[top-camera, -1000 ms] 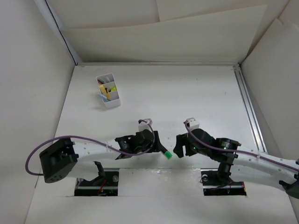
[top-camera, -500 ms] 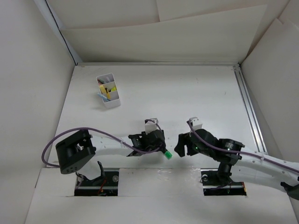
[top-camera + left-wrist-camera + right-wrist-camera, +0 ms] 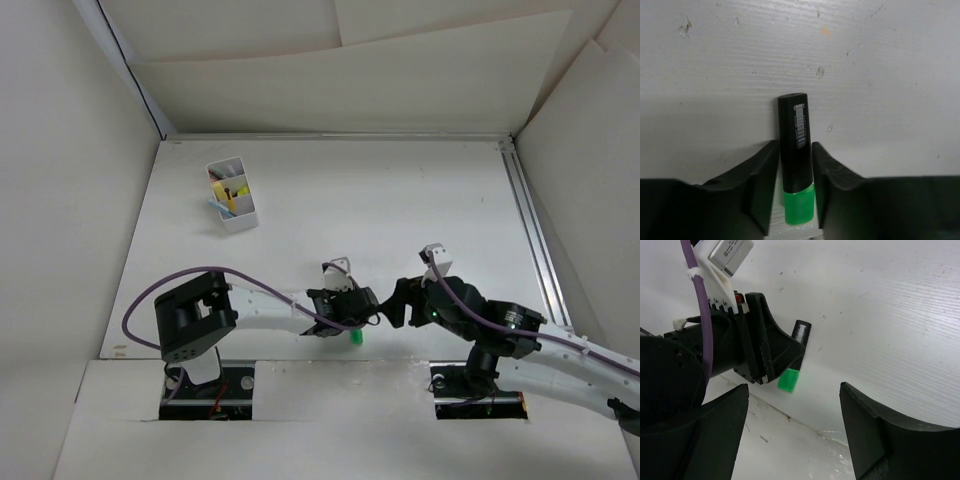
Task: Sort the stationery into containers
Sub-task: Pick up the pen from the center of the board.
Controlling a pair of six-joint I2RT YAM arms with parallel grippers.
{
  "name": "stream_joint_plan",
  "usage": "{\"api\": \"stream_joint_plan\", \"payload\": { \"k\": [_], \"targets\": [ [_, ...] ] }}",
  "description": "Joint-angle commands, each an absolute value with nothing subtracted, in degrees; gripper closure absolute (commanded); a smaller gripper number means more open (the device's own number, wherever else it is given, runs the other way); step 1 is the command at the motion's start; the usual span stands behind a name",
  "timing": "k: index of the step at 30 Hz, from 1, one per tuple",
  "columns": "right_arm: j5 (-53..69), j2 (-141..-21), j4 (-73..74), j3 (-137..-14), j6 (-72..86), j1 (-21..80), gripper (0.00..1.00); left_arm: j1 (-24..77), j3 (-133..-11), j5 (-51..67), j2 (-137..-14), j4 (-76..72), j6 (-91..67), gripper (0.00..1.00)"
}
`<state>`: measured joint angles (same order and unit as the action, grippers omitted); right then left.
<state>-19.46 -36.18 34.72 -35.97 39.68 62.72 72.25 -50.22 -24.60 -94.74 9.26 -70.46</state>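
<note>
I note left fingers [image 3: 760, 175] open around the highlighter [image 3: 795, 145] lying on the desk [image 3: 865, 75], right fingers [image 3: 875, 430] wide, empty; grasping step, next needs a grip and a lift toward the box [image 3: 240, 218].

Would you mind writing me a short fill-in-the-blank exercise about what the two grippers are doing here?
1. The left gripper straddles a highlighter whose body is ____.
2. Its cap is ____.
3. The right gripper is ____ and empty.
4. The white box stands on the table's far ____ side.
Missing: black; green; open; left.
</note>
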Motion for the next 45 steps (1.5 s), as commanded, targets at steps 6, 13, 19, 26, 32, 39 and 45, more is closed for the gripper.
{"api": "stream_joint_plan", "payload": {
  "k": [6,13,19,26,32,39,45],
  "targets": [
    [-20.04,-34.73,32.26,-37.0,38.76,63.11,0.22,73.65,-51.5,-28.13,-96.59,17.05,-76.03,0.45],
    [-20.65,-30.67,33.83,-36.47,39.29,63.11,0.22,73.65,-52.03,-28.65,-98.34,15.12,-74.01,0.44],
    [-20.13,-28.84,34.89,-37.0,39.29,63.11,0.22,73.65,-55.1,-29.88,-101.86,16.51,-72.33,0.55],
    [-19.6,-25.66,34.37,-37.0,38.76,63.11,0.22,73.65,-56.68,-31.64,-103.97,19.51,-72.33,0.6],
    [-19.6,-25.66,34.37,-37.53,38.23,63.11,0.22,73.65,-58.62,-32.78,-106.0,22.58,-71.81,0.72],
    [-19.6,-26.8,32.79,-38.06,37.62,63.11,0.22,73.65,-61.26,-32.78,-109.16,26.1,-71.28,0.59],
    [-19.6,-28.04,32.17,-38.06,37.09,63.11,0.22,73.65,-61.26,-32.78,-109.16,25.05,-70.66,0.58]
  ]
}}
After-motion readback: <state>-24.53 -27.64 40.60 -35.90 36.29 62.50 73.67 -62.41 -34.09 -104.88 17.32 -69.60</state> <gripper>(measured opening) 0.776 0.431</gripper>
